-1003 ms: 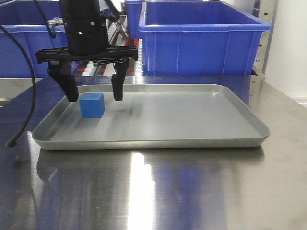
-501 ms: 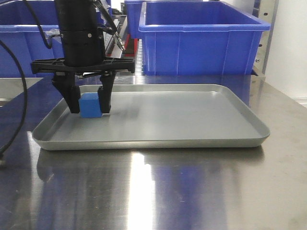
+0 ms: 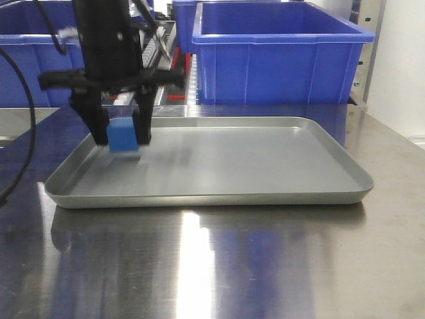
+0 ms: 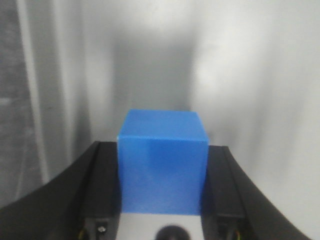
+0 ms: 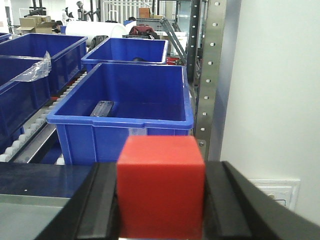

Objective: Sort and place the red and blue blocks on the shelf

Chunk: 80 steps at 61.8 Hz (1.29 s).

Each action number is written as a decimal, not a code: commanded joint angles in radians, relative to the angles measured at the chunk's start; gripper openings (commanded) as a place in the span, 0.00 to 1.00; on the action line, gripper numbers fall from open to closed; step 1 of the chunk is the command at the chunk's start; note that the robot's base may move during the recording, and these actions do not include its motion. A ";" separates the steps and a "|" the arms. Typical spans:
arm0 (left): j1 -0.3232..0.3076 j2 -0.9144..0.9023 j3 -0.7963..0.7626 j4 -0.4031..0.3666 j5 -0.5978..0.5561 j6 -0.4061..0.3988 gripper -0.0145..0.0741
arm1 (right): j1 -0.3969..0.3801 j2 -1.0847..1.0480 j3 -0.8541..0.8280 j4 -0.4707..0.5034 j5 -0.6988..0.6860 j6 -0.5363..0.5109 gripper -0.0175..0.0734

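While the left gripper [image 3: 123, 138] clamps the blue block [image 4: 162, 167] just above the grey tray [image 3: 206, 199] near its left rim, the right gripper [image 5: 161, 200] clamps the red block [image 5: 161, 185], facing a blue bin [image 5: 125, 135] on the shelf [image 5: 215, 60].

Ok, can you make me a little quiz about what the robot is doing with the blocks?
1. True or false: the left tool is shut on the blue block.
2. What does the right tool hold? A. the red block B. a green ball C. nothing
3. Fill the gap: the grey tray rests on a shiny steel ____.

Key: 1 true; 2 A; 3 table.
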State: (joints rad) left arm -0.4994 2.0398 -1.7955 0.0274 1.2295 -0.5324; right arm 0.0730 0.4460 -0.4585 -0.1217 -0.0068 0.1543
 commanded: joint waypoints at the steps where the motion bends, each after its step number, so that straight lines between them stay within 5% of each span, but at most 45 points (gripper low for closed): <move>1: 0.002 -0.129 -0.026 0.003 0.012 0.056 0.30 | -0.007 0.006 -0.029 -0.002 -0.088 -0.005 0.25; 17: 0.002 -0.325 -0.009 -0.119 -0.007 0.394 0.30 | -0.007 0.006 -0.029 -0.002 -0.088 -0.005 0.25; 26: 0.002 -0.477 0.134 -0.204 -0.198 0.500 0.30 | -0.007 0.006 -0.029 -0.002 -0.088 -0.005 0.25; 41: 0.033 -0.810 0.567 -0.204 -0.795 0.519 0.30 | -0.007 0.006 -0.029 -0.002 -0.088 -0.005 0.25; 46: 0.076 -0.915 0.688 -0.196 -0.912 0.519 0.30 | -0.007 0.006 -0.029 -0.002 -0.088 -0.005 0.25; 65: 0.311 -1.250 1.012 -0.038 -0.938 0.519 0.30 | -0.007 0.006 -0.029 -0.002 -0.088 -0.005 0.25; 80: 0.446 -1.474 1.204 -0.088 -1.053 0.518 0.30 | -0.007 0.006 -0.029 -0.002 -0.088 -0.005 0.25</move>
State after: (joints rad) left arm -0.0742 0.6259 -0.6146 -0.0309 0.3248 -0.0156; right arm 0.0730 0.4460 -0.4585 -0.1217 -0.0068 0.1543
